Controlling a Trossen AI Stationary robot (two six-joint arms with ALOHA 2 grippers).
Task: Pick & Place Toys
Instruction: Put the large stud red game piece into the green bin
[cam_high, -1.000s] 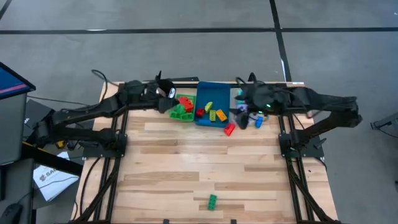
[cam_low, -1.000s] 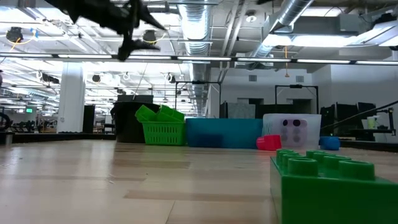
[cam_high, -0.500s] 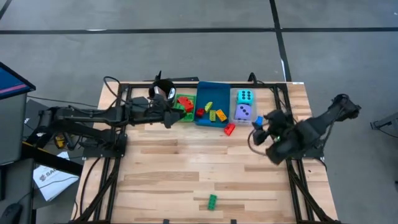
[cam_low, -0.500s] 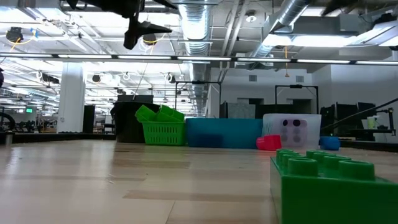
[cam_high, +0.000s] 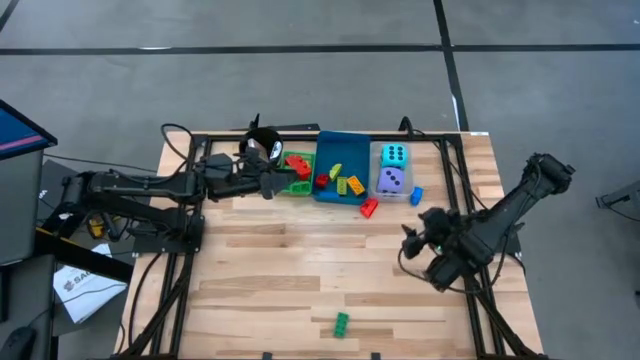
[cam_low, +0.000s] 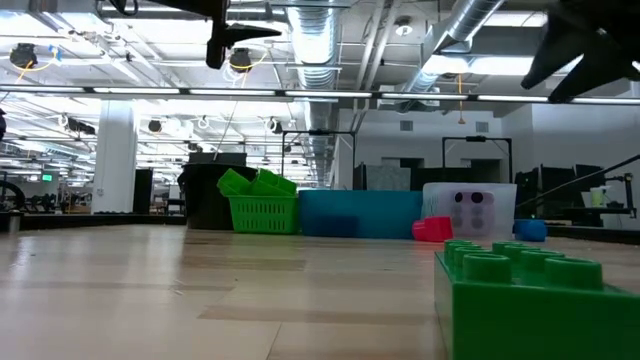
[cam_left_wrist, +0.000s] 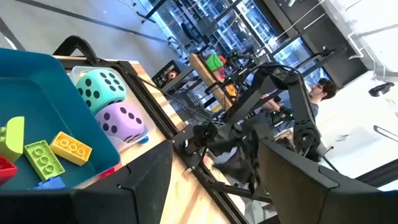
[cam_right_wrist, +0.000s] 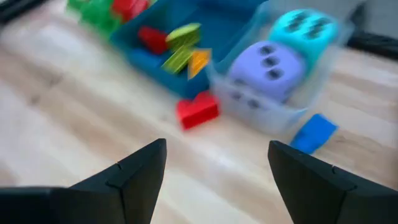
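Spanning the wooden table (cam_high: 260, 270), the two arms sit far apart. The left arm reaches along the far edge, while the right one hangs over the open boards on its own side.

The left claw (cam_high: 272, 182) hovers at the green tray (cam_high: 293, 180), fingers spread with nothing between them. The right claw (cam_high: 412, 243) is also released and empty, well apart from the trays and pointed back toward them.

Along the far edge stand the blue tray (cam_high: 328, 150), with several bricks in it, and next to it the clear tray (cam_high: 377, 190). The clear tray holds the cyan die (cam_high: 393, 154) and the purple die (cam_high: 390, 180).

Three toys lie loose on the boards. The red brick (cam_high: 369, 207) rests just in front of the seam between the blue and clear trays, lying at a slant. The blue brick (cam_high: 416, 195) lies just beside the clear tray's outer corner. The green brick (cam_high: 341, 323) sits alone near the front edge, far from everything else.

The right claw is much the nearer to all three. The red brick lies straight ahead of it toward the trays, and its long side seems to run roughly in line with the finger gap. A turn of the wrist would probably be needed to pinch it across the narrow sides.
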